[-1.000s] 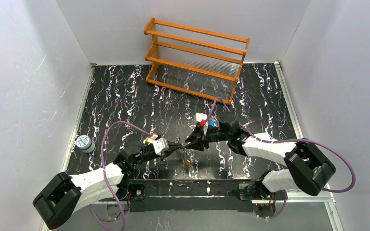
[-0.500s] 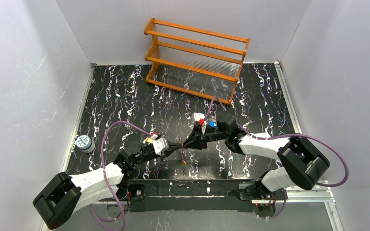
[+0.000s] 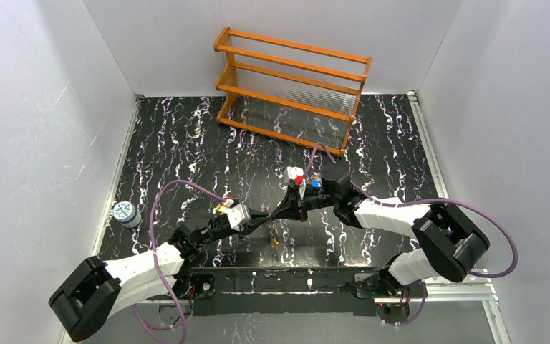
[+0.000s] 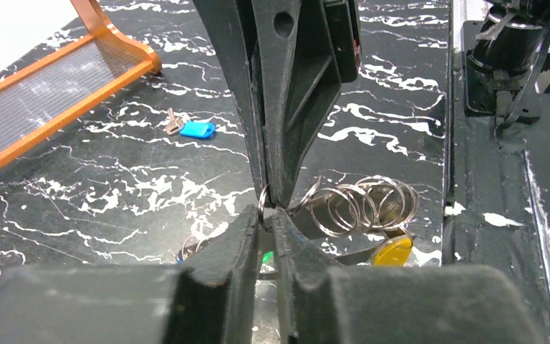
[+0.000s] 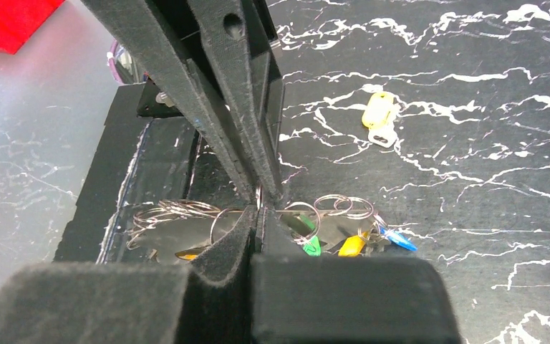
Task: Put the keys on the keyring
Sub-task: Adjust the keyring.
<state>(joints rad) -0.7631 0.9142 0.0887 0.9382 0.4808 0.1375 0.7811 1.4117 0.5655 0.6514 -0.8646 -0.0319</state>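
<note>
Meeting tip to tip above the near middle of the black marbled table [image 3: 186, 143], the two arms share one small piece of metal. The left pincer [image 4: 266, 218] is pressed together on the edge of the keyring [image 4: 261, 203], a thin silver loop. The right pincer [image 5: 256, 215] comes at it from the opposite side, its fingers also pressed together on the same loop, as far as the wrist views show. A chain of further silver rings [image 4: 362, 206] trails from that spot and hangs below the tips. On the chain are a yellow key [image 4: 392, 251], a green key [image 5: 313, 246] and a blue key [image 5: 399, 241], all clear of the table. Two more keys lie loose on the table. A second blue key [image 4: 197, 130] with a bare metal blade is towards the orange wooden rack [image 3: 290, 89]. A second yellow key [image 5: 377, 113] lies well apart from the hanging bunch. The rack stands at the far edge of the table, its lower shelf lined with ridged clear sheet. A round blue-and-white patterned disc [image 3: 124, 212] sits at the table's left edge. Its print is too small to read, and no other writing can be read on the keys or on the arms.
</note>
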